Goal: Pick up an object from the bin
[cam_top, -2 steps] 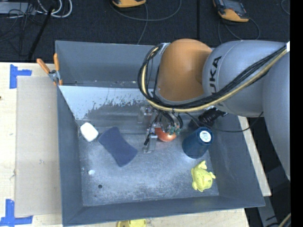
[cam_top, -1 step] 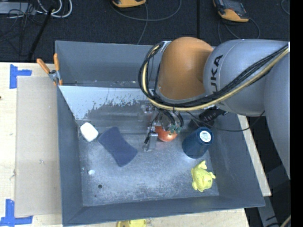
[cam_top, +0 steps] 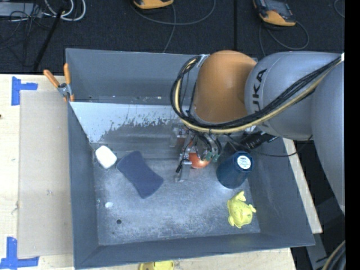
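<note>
Background: dark floor (cam_top: 112, 21) with loose cables behind, pale counter (cam_top: 42, 167) on the left. The grey metal bin (cam_top: 129, 77) has a scuffed bottom.

Left to right inside the bin:
- small white block (cam_top: 105, 156) at the left, near the foot of the sloped back wall.
- dark blue pad (cam_top: 139, 174) just right of it, lying flat. Its long axis runs diagonally, upper-left end by the white block, lower-right end pointing toward bin centre. Close to the block, can't tell if they touch.
- claw (cam_top: 181, 172) at bin centre, low over the bottom, just right of the pad's lower-right end and apart from it. Can't tell how wide it stands or whether it has hold of anything.
- small orange-red lump (cam_top: 197, 161) tight against the claw's right side. It's roundish with no clear long axis. Can't tell if it's gripped or just beside the claw.
- dark blue tub (cam_top: 233, 170) with a round white label on top, right of the lump and near it.
- yellow soft toy (cam_top: 241, 210) below the tub, toward the front right corner, well apart from the claw.

The arm (cam_top: 292, 94) comes in from the right, with its orange cover (cam_top: 222, 86) and black cable loops hanging over the claw.
</note>
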You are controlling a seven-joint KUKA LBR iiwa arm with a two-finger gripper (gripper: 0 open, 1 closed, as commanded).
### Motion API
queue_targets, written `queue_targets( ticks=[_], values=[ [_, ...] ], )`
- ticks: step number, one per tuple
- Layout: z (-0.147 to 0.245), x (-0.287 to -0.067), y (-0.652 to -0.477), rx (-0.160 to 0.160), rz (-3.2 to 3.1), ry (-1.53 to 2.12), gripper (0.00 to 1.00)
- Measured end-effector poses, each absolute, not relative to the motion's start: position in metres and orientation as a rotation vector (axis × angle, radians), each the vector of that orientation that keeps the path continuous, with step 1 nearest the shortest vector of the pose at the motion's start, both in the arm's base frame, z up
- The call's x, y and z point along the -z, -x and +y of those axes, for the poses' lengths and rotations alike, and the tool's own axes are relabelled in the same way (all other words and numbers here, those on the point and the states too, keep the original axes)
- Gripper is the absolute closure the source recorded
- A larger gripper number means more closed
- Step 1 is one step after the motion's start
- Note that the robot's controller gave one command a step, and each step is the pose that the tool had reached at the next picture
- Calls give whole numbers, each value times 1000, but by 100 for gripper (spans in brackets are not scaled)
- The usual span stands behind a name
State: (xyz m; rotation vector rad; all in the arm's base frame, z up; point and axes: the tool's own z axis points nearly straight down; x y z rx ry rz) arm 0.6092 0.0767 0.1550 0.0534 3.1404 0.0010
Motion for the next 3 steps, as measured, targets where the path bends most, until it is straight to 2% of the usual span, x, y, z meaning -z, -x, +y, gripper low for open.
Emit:
queue_targets(
  ticks=[2,3],
  values=[
    [22,-126,-613,-1,3141,-72,0],
    [-14,-129,-608,-1,3136,188,0]
  ],
)
